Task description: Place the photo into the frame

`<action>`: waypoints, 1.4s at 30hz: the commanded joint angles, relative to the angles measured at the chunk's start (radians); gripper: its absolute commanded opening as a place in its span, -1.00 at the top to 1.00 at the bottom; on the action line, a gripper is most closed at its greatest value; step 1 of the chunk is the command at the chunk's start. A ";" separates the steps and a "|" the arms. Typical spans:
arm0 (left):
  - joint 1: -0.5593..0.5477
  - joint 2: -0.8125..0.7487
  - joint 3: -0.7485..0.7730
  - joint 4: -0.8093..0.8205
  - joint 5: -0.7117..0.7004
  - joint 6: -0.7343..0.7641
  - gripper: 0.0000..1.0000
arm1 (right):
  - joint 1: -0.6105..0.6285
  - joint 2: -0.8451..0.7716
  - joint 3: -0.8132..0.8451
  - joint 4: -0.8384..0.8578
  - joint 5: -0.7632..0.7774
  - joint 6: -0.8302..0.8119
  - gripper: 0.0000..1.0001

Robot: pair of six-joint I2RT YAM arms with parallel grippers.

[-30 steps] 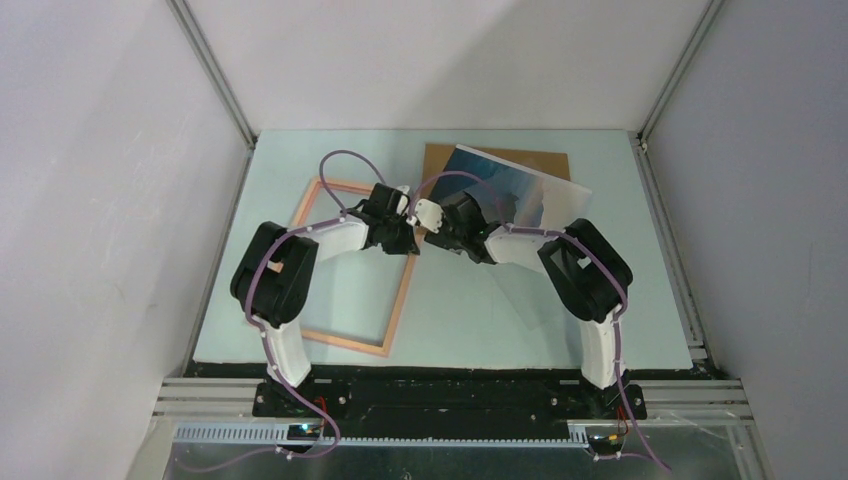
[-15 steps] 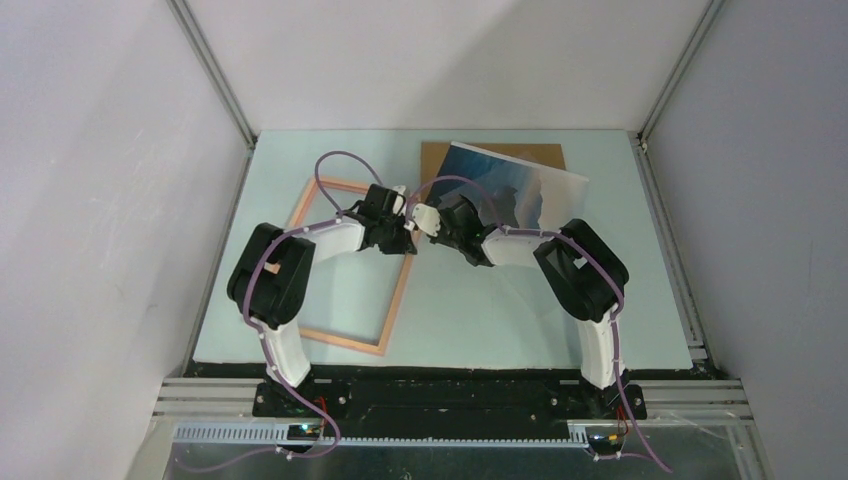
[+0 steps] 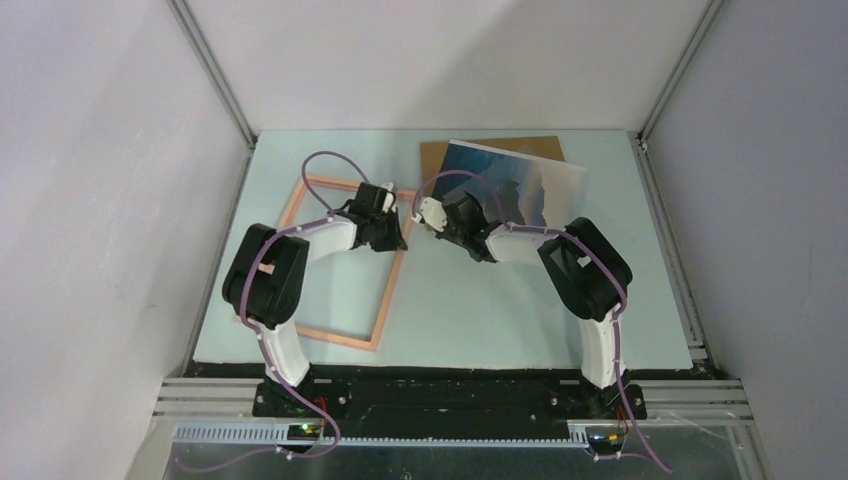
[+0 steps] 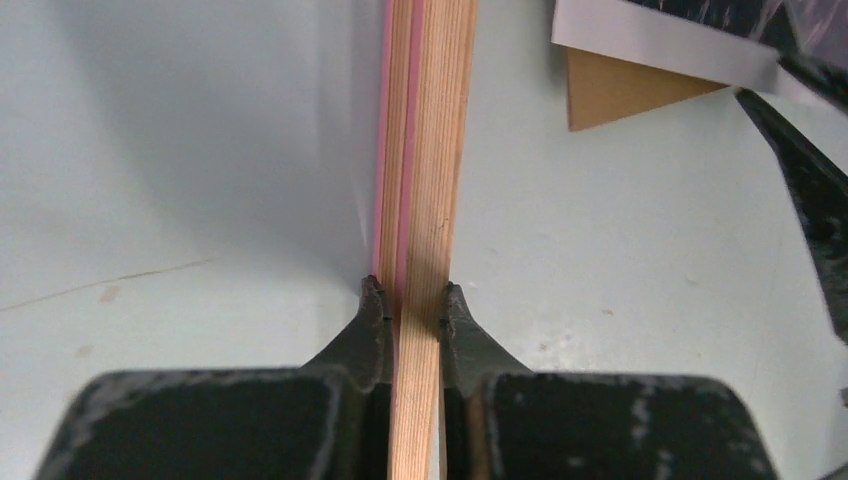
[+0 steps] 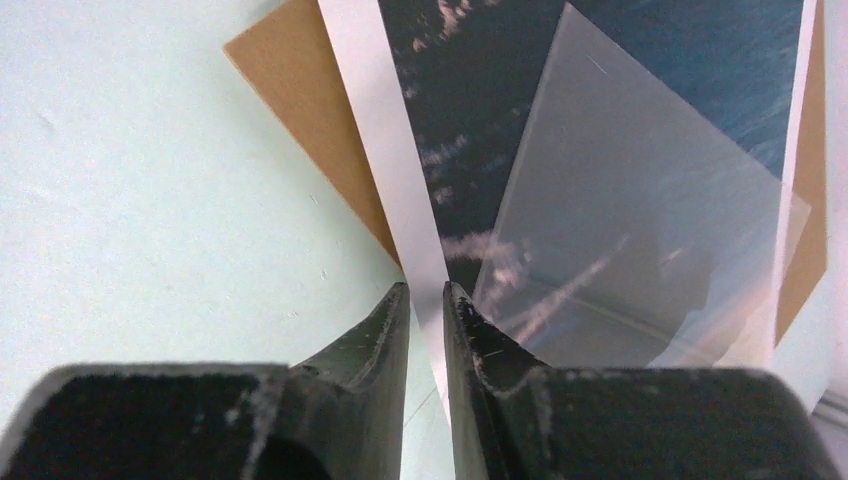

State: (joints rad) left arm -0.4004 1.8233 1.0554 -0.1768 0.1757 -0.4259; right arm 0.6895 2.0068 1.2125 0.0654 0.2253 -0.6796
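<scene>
Frame [image 3: 340, 338] lies long axis near-to-far, right rail pinched by left gripper [image 4: 412, 300], shifted left since earlier; photo [image 3: 535, 180] lies crosswise, white edge between right gripper's closing jaws.

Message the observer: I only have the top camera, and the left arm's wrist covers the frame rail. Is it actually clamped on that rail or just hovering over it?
Observer: Clamped. In the left wrist view the left jaws are shut on the frame, one on each side of its wooden rail.
Operator: And the right arm, is it on the photo?
Observer: Nearly. In the right wrist view the white border of the photo runs down between the right jaws, which are closing onto it.
Operator: Anything over the print I can't make out?
Observer: A clear sheet shows across the blue picture side. I cannot tell whether it touches the print.
</scene>
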 commanded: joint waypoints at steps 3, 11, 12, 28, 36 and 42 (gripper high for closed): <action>0.097 0.015 -0.050 -0.059 -0.092 -0.111 1.00 | -0.033 -0.048 0.019 -0.095 0.024 0.121 0.86; 0.109 0.041 -0.018 -0.059 -0.037 -0.131 1.00 | -0.035 -0.071 0.011 -0.163 -0.005 0.180 0.87; 0.109 0.045 -0.012 -0.059 -0.030 -0.132 1.00 | -0.033 -0.076 0.007 -0.167 -0.006 0.191 0.87; 0.072 0.084 0.054 -0.076 0.022 -0.113 0.86 | -0.064 -0.243 0.001 -0.296 -0.082 0.319 0.08; 0.072 0.025 0.049 -0.098 0.011 -0.040 0.03 | -0.174 -0.342 -0.016 -0.395 -0.202 0.386 -0.32; 0.071 -0.047 0.068 -0.122 0.000 0.025 -0.55 | -0.271 -0.434 -0.066 -0.404 -0.245 0.398 -0.87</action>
State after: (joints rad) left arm -0.3252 1.8393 1.1168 -0.2317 0.1719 -0.4545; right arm 0.4732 1.6508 1.1667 -0.3168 0.0364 -0.3088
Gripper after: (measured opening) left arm 0.699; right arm 0.833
